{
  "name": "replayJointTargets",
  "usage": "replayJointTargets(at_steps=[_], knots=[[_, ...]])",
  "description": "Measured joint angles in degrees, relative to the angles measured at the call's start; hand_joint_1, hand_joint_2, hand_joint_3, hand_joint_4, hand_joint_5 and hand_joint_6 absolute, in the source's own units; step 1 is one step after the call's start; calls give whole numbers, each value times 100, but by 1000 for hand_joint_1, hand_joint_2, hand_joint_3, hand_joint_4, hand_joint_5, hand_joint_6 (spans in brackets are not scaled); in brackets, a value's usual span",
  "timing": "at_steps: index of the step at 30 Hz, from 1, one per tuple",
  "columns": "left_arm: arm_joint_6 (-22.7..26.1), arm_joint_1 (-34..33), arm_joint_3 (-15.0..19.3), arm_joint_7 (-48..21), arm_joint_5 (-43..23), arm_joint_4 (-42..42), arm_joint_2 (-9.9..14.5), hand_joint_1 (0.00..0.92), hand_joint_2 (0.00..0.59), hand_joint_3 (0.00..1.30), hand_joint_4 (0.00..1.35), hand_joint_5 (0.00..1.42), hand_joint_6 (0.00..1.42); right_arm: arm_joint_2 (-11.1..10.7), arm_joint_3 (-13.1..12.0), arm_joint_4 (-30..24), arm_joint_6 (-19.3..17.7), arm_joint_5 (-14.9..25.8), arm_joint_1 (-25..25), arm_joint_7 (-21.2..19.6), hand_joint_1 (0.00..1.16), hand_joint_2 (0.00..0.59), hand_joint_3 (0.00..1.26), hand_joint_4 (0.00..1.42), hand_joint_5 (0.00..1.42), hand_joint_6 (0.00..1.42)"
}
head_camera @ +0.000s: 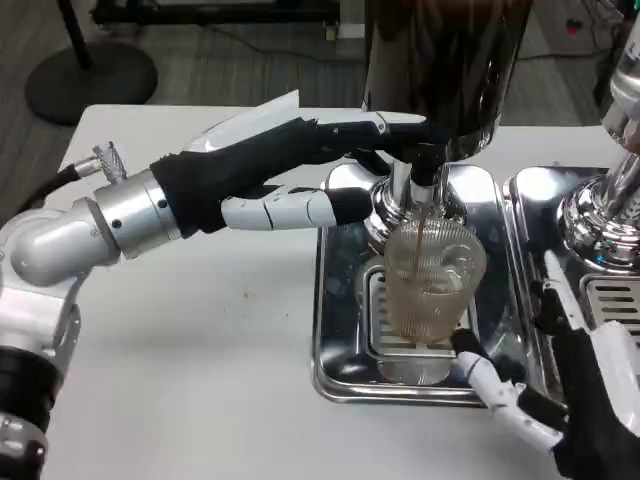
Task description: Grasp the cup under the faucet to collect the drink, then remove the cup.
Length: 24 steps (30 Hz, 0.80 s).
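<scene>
No labels legible; cup (432,282) fills under faucet (420,175).

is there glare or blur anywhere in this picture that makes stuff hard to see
Head view: strong reflections on the steel drip tray and dispenser tank; the ribbed cup is see-through, so its edges look soft; the right hand is cropped at the corner.
</scene>
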Motion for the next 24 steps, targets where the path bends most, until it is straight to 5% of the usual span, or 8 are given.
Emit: replayJointTargets(at_steps=[14, 24], knots=[[0, 3, -12, 1, 17, -40, 18, 0, 131, 207, 161, 193, 276, -36, -40, 580, -16, 962, -618, 480, 499, 195, 0, 0, 37, 183], [0, 24, -14, 1, 22, -81, 22, 0, 135, 213, 161, 193, 275, -37, -39, 952, -21, 1158, -958, 632, 495, 190, 0, 0, 0, 148]])
